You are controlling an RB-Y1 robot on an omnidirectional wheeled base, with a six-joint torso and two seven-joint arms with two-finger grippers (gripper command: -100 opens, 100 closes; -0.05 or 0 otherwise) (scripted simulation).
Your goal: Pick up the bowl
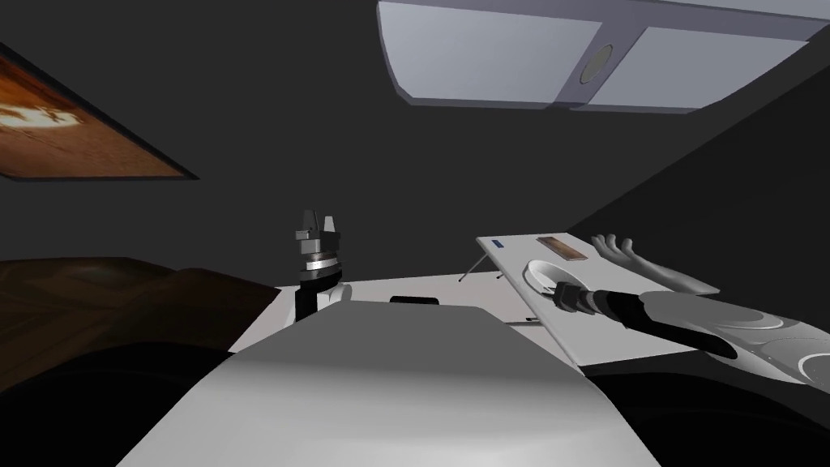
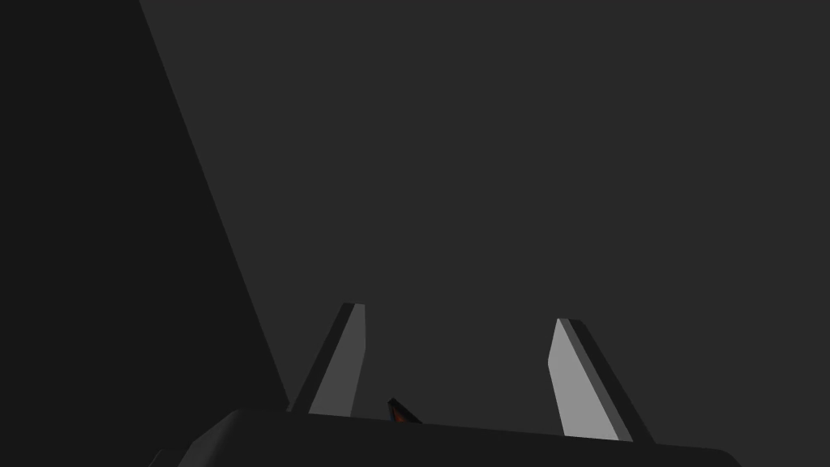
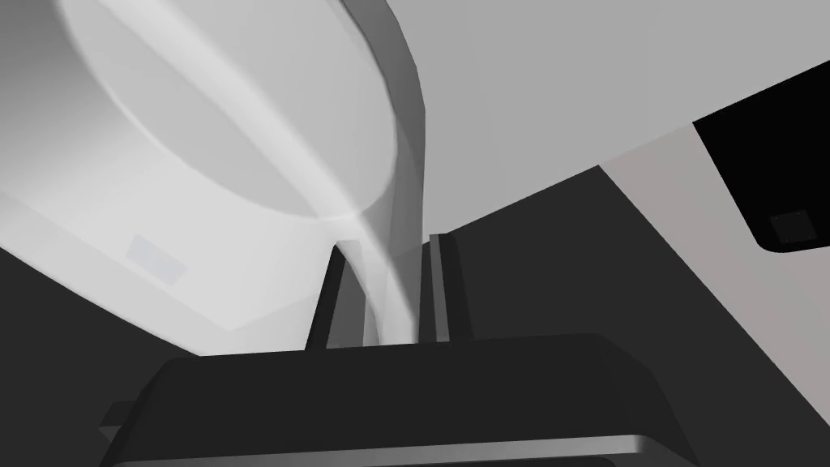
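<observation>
**Item:** white round bowl (image 3: 243,122), plain and smooth-walled.

**Location:** at the near part of a flat white tabletop (image 1: 600,332), to the robot's right front.

**Task status:** the grasp is judged made. The right gripper (image 3: 389,243) is recorded as closed upon the bowl's side wall. One thin grey finger (image 3: 339,292) is set against the inner face and its partner against the outer, with the wall pinched between them. In the head view the dark right forearm is seen reaching across the tabletop to the bowl's near rim.

**Outstanding:** the lift. Whether the bowl's base is clear of the surface cannot be settled from these angles. It is taken to be resting there or barely raised, so the pick-up is counted as begun but not confirmed.

**Left gripper (image 1: 318,223):** held upright ahead of the chest, well apart from the table. Its fingers are spread, with nothing between them.

**Surface:** the tabletop is thin and carried on slim grey legs (image 1: 472,267). Also noted on it are a small blue label (image 1: 497,243) and a flat brown rectangular slab (image 1: 562,248). A pale grey hand-shaped figure (image 1: 620,246) is noted by the far corner.

**Room:**
- Dark grey walls.
- An orange-brown framed picture (image 1: 65,130) on the left wall.
- A pale panelled fixture (image 1: 502,57) overhead.
- A dark brown wooden surface (image 1: 97,292) to the left.
</observation>
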